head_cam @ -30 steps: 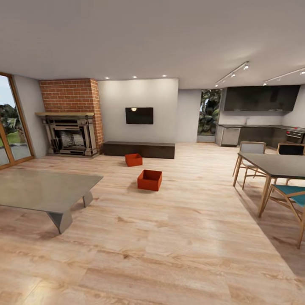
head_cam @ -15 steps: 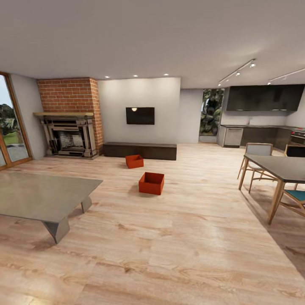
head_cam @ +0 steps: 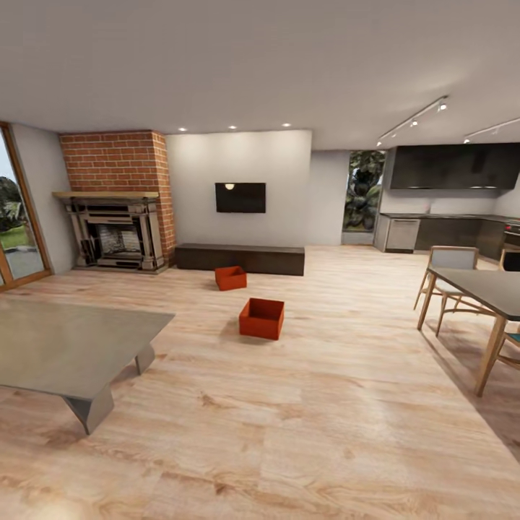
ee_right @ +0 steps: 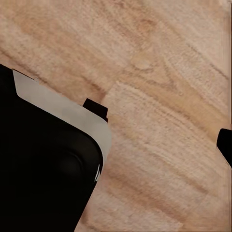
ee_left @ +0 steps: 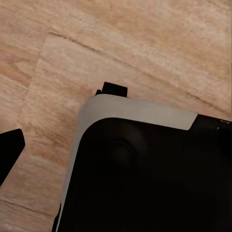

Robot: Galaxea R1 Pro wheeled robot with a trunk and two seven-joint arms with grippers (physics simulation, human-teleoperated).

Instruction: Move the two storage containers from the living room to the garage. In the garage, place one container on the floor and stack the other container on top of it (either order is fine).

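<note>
Both grippers: jaw state can't tell, wrist cams aimed at plank floor point(ee_left: 145, 43). Two orange-red containers sit on it at 12 o'clock: near one point(head_cam: 262, 318), far one point(head_cam: 230, 278) by dark TV bench point(head_cam: 242, 258). Arms prob. tucked for driving.

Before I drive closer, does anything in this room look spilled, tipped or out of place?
Only the two orange-red plastic bins, near one and far one, sitting loose and apart on the light wood plank floor, turned at different angles. Both are upright and look empty; nothing spilled.
</note>
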